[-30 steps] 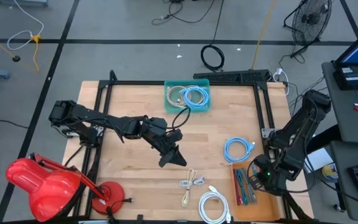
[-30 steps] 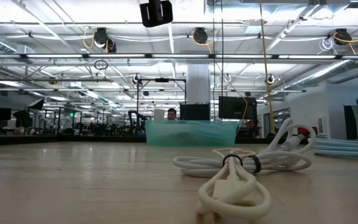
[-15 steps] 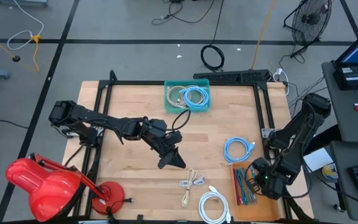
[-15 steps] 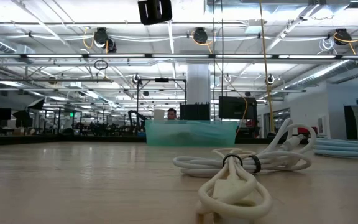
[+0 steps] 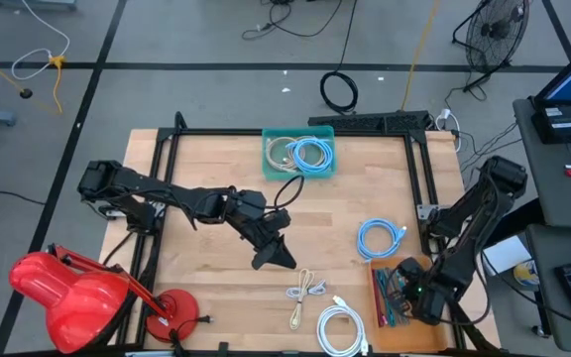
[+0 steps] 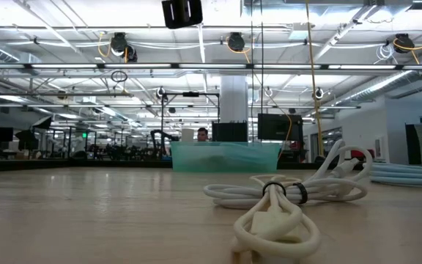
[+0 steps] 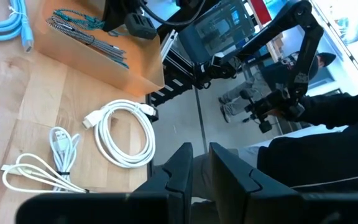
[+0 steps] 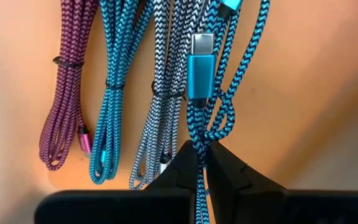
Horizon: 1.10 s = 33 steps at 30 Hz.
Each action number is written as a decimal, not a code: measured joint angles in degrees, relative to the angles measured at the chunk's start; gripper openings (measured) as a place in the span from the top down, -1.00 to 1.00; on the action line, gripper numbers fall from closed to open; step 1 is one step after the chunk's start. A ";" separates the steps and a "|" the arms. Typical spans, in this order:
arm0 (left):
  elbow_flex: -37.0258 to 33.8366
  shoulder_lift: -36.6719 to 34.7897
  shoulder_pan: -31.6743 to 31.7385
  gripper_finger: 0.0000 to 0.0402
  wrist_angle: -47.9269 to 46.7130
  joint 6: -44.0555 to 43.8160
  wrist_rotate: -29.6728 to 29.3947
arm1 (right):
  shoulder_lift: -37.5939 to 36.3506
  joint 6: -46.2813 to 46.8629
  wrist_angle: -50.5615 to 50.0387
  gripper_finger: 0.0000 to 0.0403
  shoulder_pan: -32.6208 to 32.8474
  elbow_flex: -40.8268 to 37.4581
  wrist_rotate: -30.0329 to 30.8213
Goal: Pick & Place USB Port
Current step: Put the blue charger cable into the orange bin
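Note:
A blue braided USB cable with a blue metal plug is held by my right gripper, which is shut on it. That gripper stands over the cardboard box at the table's near right, pointing down. On the box floor lie a purple, a teal and a grey-white braided cable, side by side. My left gripper waits above mid-table, a little open, with nothing between its fingers. My right gripper pinches the blue cable's looped strands between its two fingers, coming from above and pointing down. The bundle and its plug hang below the fingers over the box. Whether the lower end touches the box floor, I cannot tell.
A green bin with coiled cables stands at the far edge. A light-blue coil, a white coil and a cream cable lie on the wood. A red lamp is at the near left. A black frame rims the table.
My right gripper has gone toward the table's near edge and down, and now hangs lower over the cardboard box. It has stayed shut.

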 joint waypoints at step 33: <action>0.00 0.02 0.04 0.75 0.20 0.22 -1.39 | 4.40 -3.14 4.33 0.90 -5.74 -0.02 -1.21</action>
